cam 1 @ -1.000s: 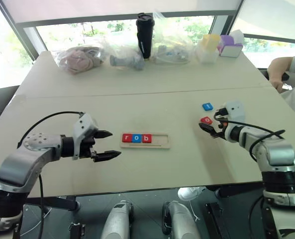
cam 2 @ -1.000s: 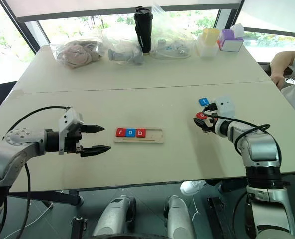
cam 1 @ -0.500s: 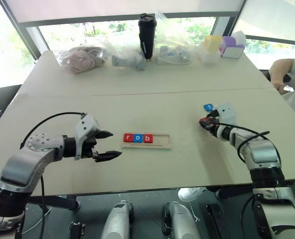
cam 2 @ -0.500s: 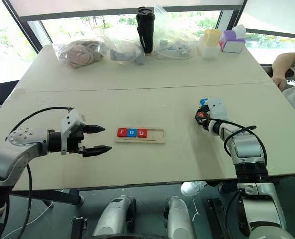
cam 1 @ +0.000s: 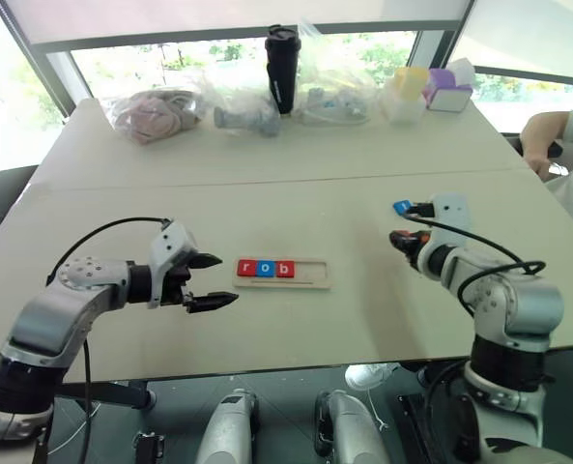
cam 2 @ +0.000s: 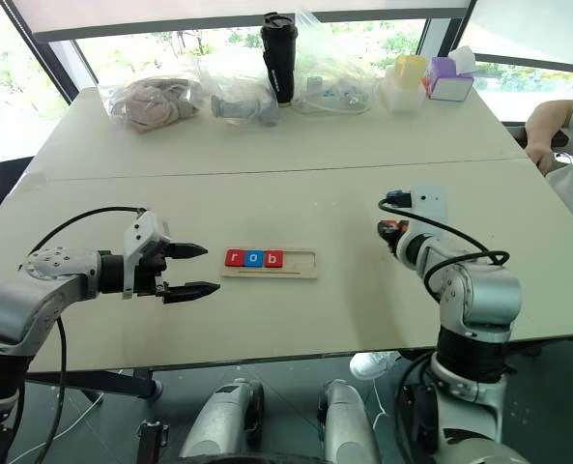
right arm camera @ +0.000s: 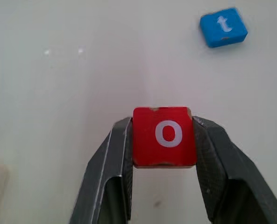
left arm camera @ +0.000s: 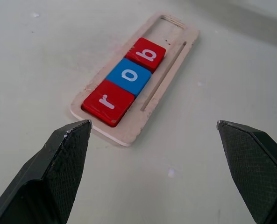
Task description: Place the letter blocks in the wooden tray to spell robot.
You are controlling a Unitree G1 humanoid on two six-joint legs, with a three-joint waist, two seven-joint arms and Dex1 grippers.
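Pale tabletop (cam 1: 296, 193) by bright windows, clutter along its far edge. Right gripper (right arm camera: 162, 140) is clamped on a red letter block (right arm camera: 163, 136) reading "o", one finger (right arm camera: 111, 158) on each side, lifted clear of the table. Blue block (right arm camera: 223, 27) reading "t" lies on the table just beyond it. Left gripper (cam 1: 207, 281) hangs with fingers spread wide, holding nothing, just left of the wooden tray (cam 1: 307, 280). Tray holds three blocks reading "r" (left arm camera: 108, 102), "o" (left arm camera: 129, 76), "b" (left arm camera: 145, 54): red, blue, red; its right end stands unfilled. A second ago the red "o" lay on the table between open right fingers; these have since closed and raised it.
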